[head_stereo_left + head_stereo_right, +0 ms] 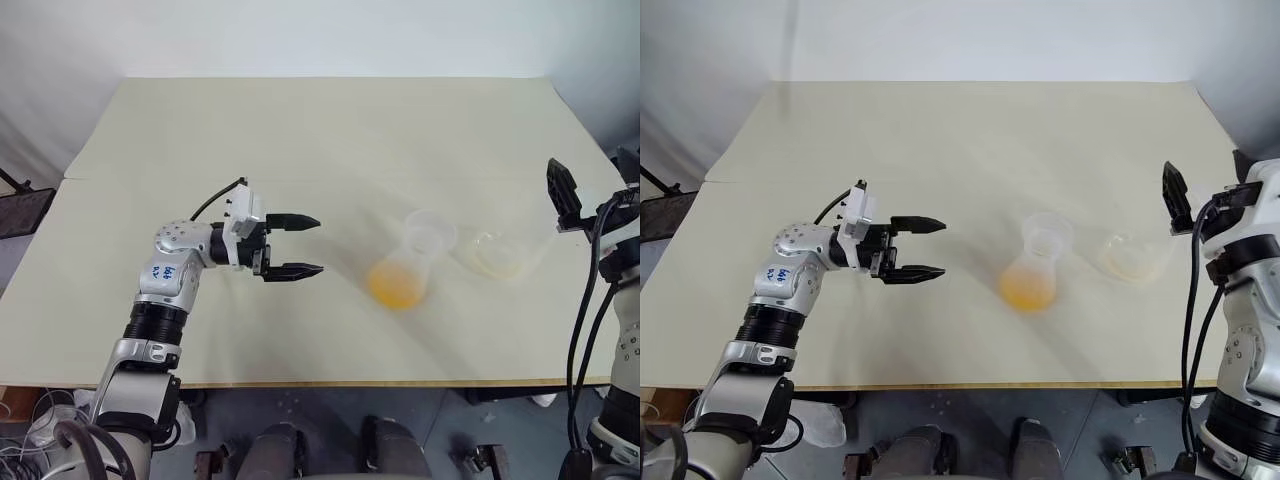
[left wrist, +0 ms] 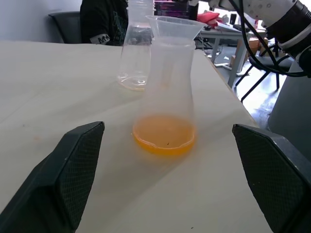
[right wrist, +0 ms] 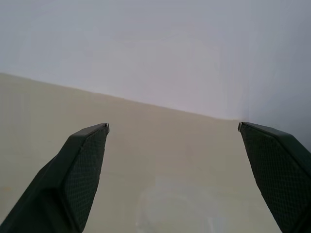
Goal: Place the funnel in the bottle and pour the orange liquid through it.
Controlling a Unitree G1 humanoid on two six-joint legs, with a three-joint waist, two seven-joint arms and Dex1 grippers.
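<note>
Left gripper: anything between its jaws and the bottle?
Nothing visible. The left gripper is open and aimed at the bottle, with only bare table between them. The funnel sits in the neck, the orange liquid lies in the base, and a clear cup stands beyond.

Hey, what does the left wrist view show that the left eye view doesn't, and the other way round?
Left wrist view: a side-on look at the funnel seated in the bottle neck, plus a dark chair and desks beyond the table. Left eye view: the whole table from above, and the open right gripper raised by its right edge. Both: the orange liquid in the bottle's base, the clear cup beside it, the open left gripper facing the bottle.
</note>
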